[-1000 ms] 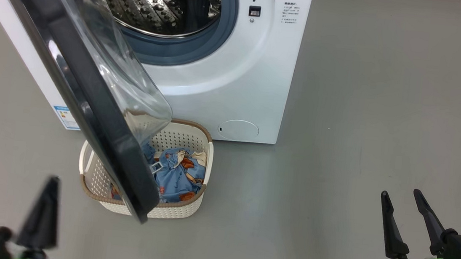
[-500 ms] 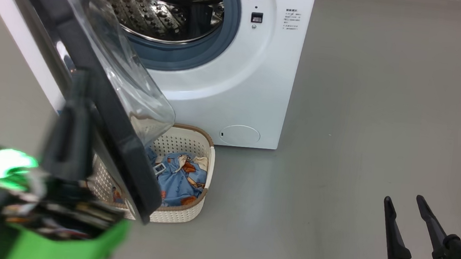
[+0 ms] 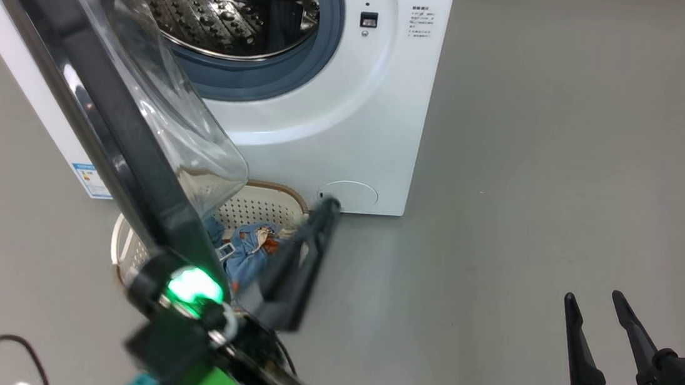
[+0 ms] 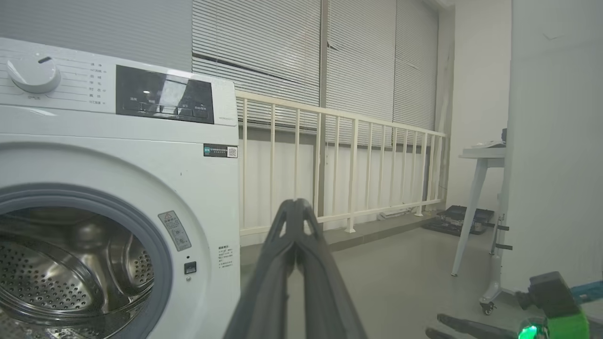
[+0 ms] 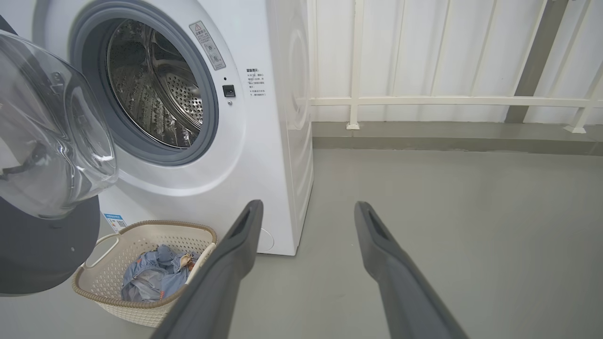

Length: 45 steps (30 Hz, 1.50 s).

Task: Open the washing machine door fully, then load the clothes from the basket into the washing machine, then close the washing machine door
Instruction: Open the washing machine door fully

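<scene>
Two grippers: left gripper [image 4: 296,221] pressed together, right gripper [image 5: 306,209] spread apart; grey floor [image 5: 447,212], white railing [image 5: 424,100], slatted blinds [image 4: 362,70].

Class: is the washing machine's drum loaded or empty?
Empty where visible: the drum shows bare perforated steel; the clothes lie in the basket.

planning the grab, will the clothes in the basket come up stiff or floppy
Probably floppy: the clothes lie crumpled in soft folds, so they would drape and trail. Likely light, being thin-looking fabric. They may come up as one clump, since they lie bunched in the basket.
</scene>
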Motion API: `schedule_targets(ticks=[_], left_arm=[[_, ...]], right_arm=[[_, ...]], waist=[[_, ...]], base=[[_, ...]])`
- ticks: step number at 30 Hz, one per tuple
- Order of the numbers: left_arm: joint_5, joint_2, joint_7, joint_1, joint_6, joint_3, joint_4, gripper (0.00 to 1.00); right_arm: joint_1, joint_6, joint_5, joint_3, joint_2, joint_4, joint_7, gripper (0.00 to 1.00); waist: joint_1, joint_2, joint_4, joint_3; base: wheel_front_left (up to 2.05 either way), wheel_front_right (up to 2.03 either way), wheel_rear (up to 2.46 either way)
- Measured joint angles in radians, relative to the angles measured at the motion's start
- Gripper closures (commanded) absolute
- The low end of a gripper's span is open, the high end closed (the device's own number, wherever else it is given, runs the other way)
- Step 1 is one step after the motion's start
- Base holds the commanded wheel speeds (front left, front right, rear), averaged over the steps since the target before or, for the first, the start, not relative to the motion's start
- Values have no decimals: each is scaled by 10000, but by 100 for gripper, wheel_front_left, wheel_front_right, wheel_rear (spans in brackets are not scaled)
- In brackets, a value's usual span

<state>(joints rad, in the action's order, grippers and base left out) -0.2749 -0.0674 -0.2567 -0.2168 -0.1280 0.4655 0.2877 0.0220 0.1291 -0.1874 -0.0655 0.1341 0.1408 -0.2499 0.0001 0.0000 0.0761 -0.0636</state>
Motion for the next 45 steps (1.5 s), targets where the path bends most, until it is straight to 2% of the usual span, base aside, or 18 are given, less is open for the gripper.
schedule_targets(ticks=[7, 11, 26, 37, 45], left_arm=[[0, -73, 2, 666, 0, 903, -936, 100], [-65, -176, 6, 918, 0, 970, -1743, 100], [82, -27, 13, 766, 0, -487, -3923, 100], [155, 138, 13, 285, 0, -901, -4403, 100], [157, 197, 12, 250, 48, -1572, -4964, 100]], right_arm=[[0, 0, 0, 31, 4, 42, 0, 0], [0, 0, 0, 61, 10, 81, 0, 0], [1, 0, -15, 146, 75, 128, 0, 0], [12, 0, -71, 123, 67, 169, 0, 0], [127, 0, -71, 61, 27, 199, 0, 0]], waist=[[0, 0, 77, 29], [0, 0, 133, 58], [0, 0, 79, -169], [0, 0, 64, -449], [0, 0, 185, -618]], base=[[0, 0, 0], [0, 0, 0], [0, 0, 0], [0, 0, 0], [0, 0, 0]])
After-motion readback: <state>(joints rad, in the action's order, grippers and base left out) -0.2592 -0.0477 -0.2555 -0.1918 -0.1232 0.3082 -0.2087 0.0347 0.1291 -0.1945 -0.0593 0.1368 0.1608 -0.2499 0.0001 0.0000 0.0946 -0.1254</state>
